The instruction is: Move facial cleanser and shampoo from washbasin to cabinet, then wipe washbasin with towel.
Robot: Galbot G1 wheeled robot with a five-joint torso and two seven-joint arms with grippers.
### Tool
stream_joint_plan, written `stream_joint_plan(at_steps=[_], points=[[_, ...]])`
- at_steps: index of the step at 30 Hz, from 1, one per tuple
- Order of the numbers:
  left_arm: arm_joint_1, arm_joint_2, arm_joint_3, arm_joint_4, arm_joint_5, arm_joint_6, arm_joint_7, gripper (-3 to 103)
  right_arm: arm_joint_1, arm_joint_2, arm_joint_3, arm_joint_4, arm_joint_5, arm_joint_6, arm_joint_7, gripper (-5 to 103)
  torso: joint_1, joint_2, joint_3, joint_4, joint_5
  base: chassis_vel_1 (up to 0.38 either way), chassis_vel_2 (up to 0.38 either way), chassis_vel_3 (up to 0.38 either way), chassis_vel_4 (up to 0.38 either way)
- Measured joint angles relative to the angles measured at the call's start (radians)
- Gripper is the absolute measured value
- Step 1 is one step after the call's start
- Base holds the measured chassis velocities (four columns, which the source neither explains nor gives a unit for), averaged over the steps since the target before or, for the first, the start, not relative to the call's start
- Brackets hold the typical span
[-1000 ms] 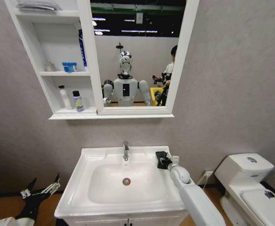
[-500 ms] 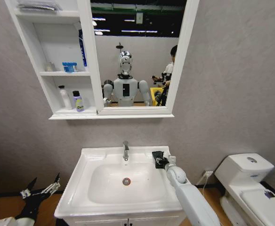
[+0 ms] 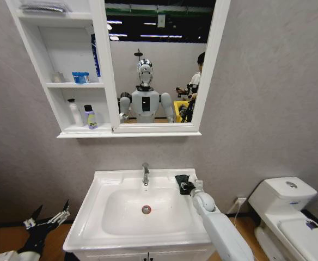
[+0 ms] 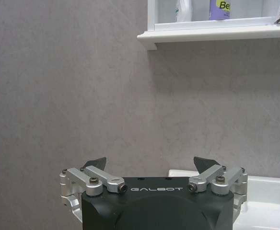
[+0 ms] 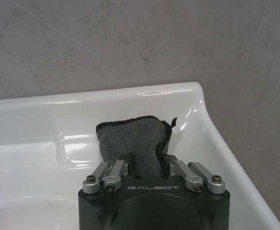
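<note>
1. The towel (image 5: pixel 133 139) lies on the flat back right rim of the washbasin (image 3: pixel 110 182), just right of the tap (image 3: pixel 145 174) and close to the wall; in the head view it is a dark patch (image 3: pixel 182 180) at the bowl's upper right corner.
2. The right end effector (image 5: pixel 147 160) is closed on the towel, its fingers pinching the near edge while the rest of the cloth spreads flat toward the back rim.
3. The right arm reaches up from the lower right across the basin's right rim, wrist pointing at the wall. The bowl to its left is bare down to the drain (image 3: pixel 146 209).
4. Right of the basin there is a gap of wall, then the toilet (image 3: pixel 289 212) well apart.
5. The left end effector (image 4: pixel 152 165) hangs low beside the basin's left edge, fingers spread open and holding nothing, facing the wall under the cabinet (image 3: pixel 66 133).
6. On the cabinet's lowest shelf stand a white bottle (image 3: pixel 74 113) and, just beside it, a purple bottle (image 3: pixel 90 117); the middle shelf carries a blue item (image 3: pixel 81 77).
</note>
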Motion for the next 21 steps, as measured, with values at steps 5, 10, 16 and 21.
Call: stream_joint_plan(at_steps=[5,10,16,21], points=[[0.0,0.0,0.0,0.0,0.0,0.0,0.0,100,-0.062,-0.015,0.025,0.079,0.033,0.002,0.039,15,0.0,0.0,0.0,-0.0001,0.0,0.0,0.0,0.0,0.0],[0.0,0.0,0.0,0.0,0.0,0.0,0.0,100,-0.158,-0.039,0.026,0.26,0.068,-0.006,0.077,2,0.0,0.0,0.0,-0.0004,-0.0001,0.0,0.0,0.0,0.0],[0.0,0.0,0.0,0.0,0.0,0.0,0.0,100,-0.28,-0.09,-0.039,0.469,0.096,-0.029,0.145,2,0.0,0.0,0.0,-0.0002,-0.0003,0.0,0.0,0.0,0.0],[0.0,0.0,0.0,0.0,0.0,0.0,0.0,100,-0.31,-0.11,-0.073,0.486,0.162,-0.073,0.2,2,0.0,0.0,0.0,-0.0003,-0.0001,0.0,0.0,0.0,0.0]])
